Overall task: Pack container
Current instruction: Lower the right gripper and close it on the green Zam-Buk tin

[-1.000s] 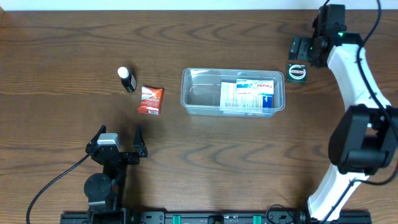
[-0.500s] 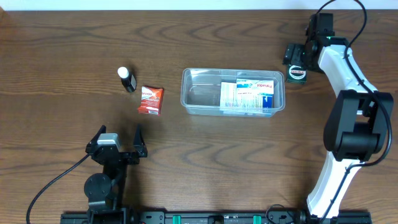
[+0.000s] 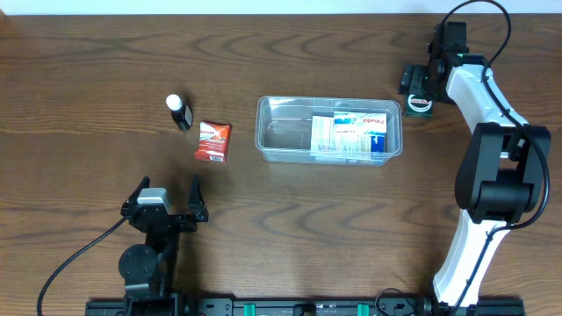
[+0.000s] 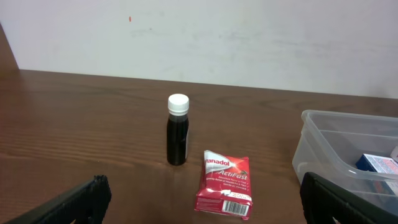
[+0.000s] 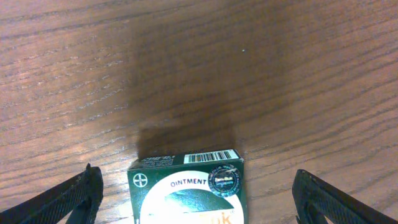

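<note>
The clear container (image 3: 263, 132) lies mid-table with a blue-and-white box (image 3: 351, 133) in its right half. A green ointment box (image 3: 419, 105) lies flat just beyond the tub's right end. My right gripper (image 3: 419, 86) hovers over it, open. In the right wrist view the ointment box (image 5: 186, 186) sits between the spread fingertips of that gripper (image 5: 199, 199), untouched. Left of the tub lie a red packet (image 3: 212, 141) and a dark bottle with a white cap (image 3: 179, 112). My left gripper (image 3: 167, 197) rests open near the front, holding nothing.
In the left wrist view the bottle (image 4: 177, 134) stands upright. The red packet (image 4: 224, 183) lies flat ahead of the open left gripper (image 4: 205, 196). The container's wall (image 4: 336, 143) shows at the right. A pale wall backs the table's far edge.
My right arm has come down, bringing its gripper over the green ointment box. The left arm and the other objects have not moved.
</note>
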